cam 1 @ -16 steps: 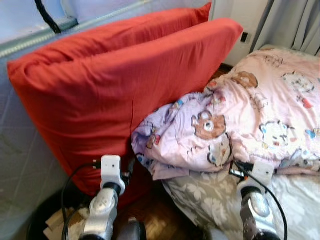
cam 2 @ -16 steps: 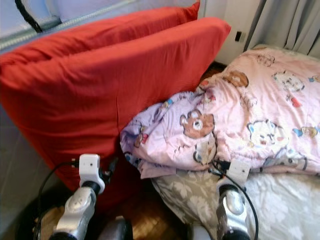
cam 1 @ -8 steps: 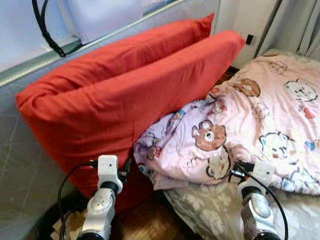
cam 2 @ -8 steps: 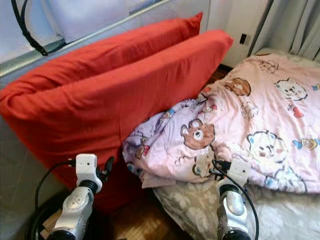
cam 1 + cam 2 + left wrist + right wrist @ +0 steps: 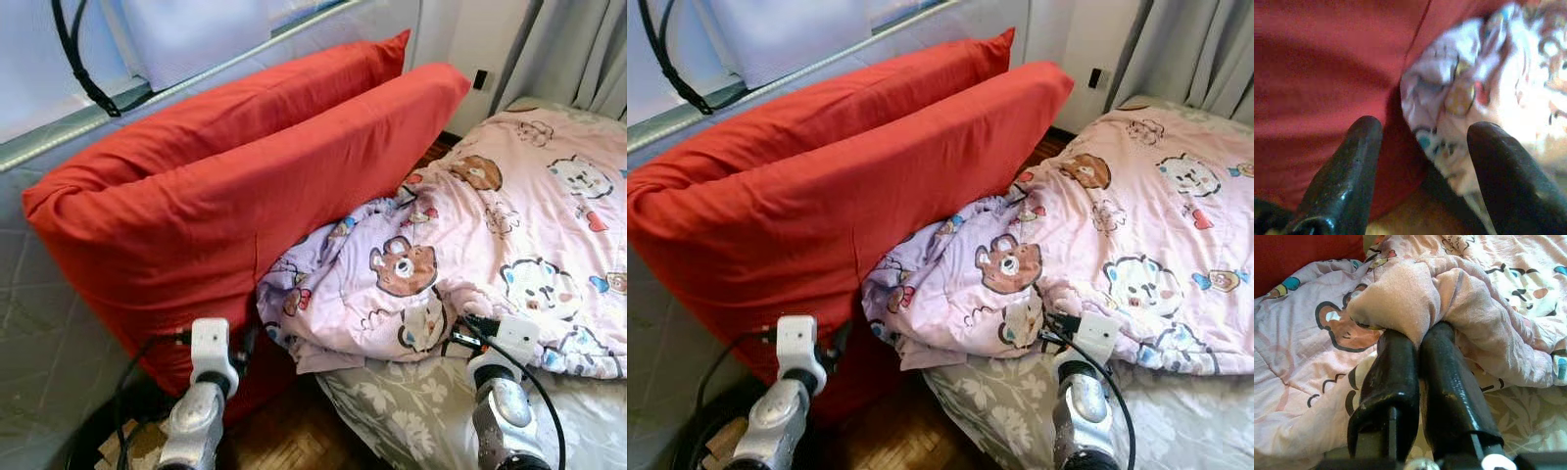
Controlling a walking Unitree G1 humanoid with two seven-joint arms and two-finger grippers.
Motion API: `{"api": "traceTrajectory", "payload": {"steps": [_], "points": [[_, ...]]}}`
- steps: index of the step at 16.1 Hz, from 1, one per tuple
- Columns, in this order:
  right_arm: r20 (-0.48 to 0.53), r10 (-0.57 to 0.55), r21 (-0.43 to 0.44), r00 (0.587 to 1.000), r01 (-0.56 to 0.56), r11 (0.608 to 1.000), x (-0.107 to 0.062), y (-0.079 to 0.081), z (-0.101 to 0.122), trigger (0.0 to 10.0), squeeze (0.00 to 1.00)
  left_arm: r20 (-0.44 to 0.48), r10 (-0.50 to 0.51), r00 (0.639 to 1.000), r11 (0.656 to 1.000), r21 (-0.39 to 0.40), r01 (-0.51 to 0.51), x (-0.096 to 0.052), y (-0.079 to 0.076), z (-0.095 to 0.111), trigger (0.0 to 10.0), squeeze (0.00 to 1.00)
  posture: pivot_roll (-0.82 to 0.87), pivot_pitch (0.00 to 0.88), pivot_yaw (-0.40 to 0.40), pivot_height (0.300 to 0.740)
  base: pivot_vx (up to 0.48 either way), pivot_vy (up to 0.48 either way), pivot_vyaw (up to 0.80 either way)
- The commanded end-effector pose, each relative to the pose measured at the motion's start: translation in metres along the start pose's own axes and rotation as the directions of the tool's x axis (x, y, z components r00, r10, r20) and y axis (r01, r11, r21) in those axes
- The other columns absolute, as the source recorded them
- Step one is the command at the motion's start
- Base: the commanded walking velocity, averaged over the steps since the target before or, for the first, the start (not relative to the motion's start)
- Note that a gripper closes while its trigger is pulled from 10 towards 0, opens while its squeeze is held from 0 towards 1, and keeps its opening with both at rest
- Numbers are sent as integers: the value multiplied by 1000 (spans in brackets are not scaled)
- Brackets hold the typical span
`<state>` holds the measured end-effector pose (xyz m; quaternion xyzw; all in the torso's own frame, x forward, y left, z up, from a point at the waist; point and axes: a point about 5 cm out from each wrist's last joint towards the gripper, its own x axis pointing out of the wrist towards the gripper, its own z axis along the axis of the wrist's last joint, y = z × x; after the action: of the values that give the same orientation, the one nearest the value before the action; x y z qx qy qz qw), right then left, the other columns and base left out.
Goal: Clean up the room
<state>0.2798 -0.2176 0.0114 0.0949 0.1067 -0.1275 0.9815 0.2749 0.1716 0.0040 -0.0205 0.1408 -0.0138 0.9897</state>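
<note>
A pink quilt [image 5: 490, 225] printed with bears and cats lies bunched on the bed, its folded edge hanging over the near corner. My right gripper [image 5: 1419, 335] is shut on a thick fold of that quilt [image 5: 1415, 298] at this edge. A big red folded mattress stands on edge between the bed and the wall. My left gripper [image 5: 1422, 132] is open and holds nothing, low beside the red mattress [image 5: 1327, 63], close to the quilt's hanging corner [image 5: 1449, 93].
The bed's grey floral sheet [image 5: 411, 421] shows under the quilt. A strip of wooden floor [image 5: 294, 441] runs between red mattress and bed. A dark round bin [image 5: 98, 450] sits at the lower left. Behind are a window ledge [image 5: 59, 127], grey curtains [image 5: 578, 49] and a wall outlet [image 5: 478, 79].
The camera has tilted up a little, so the whole scene sits lower. My right gripper stays shut on the quilt fold, and the left stays open by the red mattress.
</note>
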Motion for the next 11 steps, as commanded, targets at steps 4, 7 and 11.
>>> {"api": "traceTrajectory", "payload": {"steps": [4, 7, 11], "points": [[11, 7, 2, 1000, -7, 1000, -1, 3, 0, 10000, 0, -281, 11, 960, 999, 50, 3, -24, 18, -52, 10000, 0, 30, 89, 41, 740, 0, 0, 0], [13, 5, 1, 1000, -5, 1000, -1, 1, 1, 10000, 0, -417, 37, 908, 998, 69, -9, -42, 24, -78, 10000, 0, 28, 82, 41, 740, 0, 0, 0], [18, 9, -3, 1000, -9, 1000, 0, 1, 2, 10000, 0, -484, 118, 867, 993, 63, -101, -60, 36, -95, 10000, 0, 18, 75, 39, 740, 0, 0, 0]]}}
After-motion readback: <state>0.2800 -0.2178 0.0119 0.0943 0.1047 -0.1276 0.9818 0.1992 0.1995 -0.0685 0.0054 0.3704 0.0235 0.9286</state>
